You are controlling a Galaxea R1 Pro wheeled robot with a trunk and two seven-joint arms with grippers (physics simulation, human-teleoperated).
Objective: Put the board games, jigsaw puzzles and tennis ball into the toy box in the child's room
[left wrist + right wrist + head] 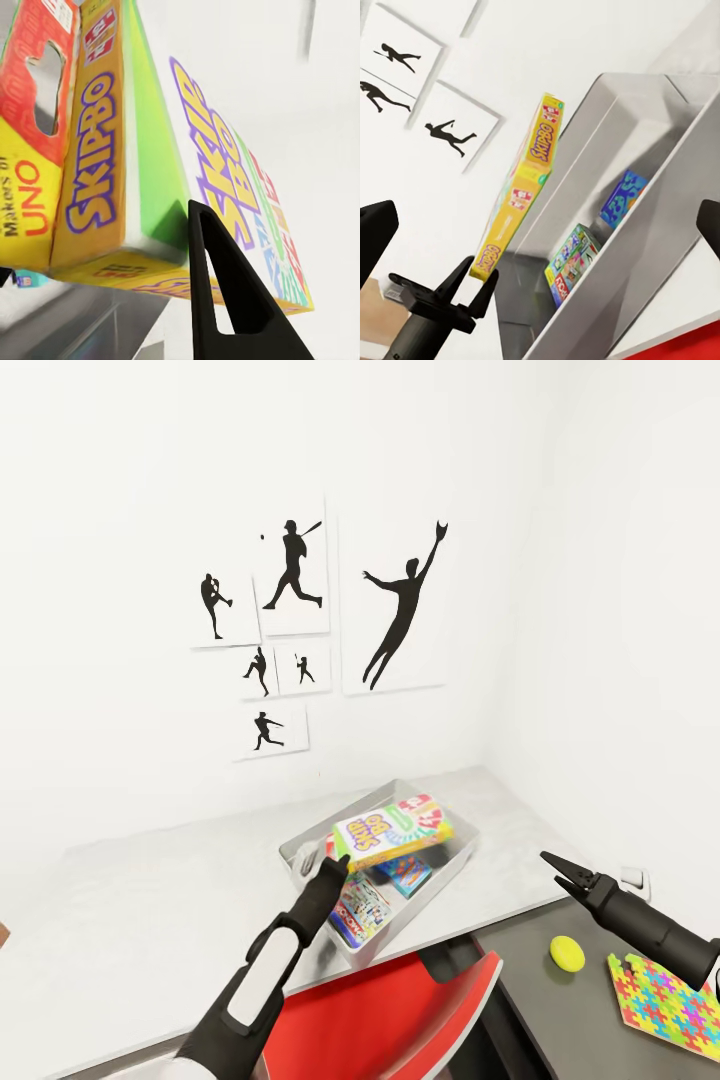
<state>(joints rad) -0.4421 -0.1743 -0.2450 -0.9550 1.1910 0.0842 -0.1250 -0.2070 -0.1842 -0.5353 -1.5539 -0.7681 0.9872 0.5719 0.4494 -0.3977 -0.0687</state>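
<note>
The left gripper (340, 860) grasps the Skip-Bo board game (392, 828) above the toy box (455, 865). Two board games (362, 905) lie inside. The right gripper (556, 865) hovers with jaws released.

Skip-Bo game (392, 830) above toy box (455, 871)

A child's room at home: baseball silhouette prints (300, 620) hang on the white wall, and board games (392, 830) fill a bin (300, 855) beside a jigsaw (670, 1000).
</note>
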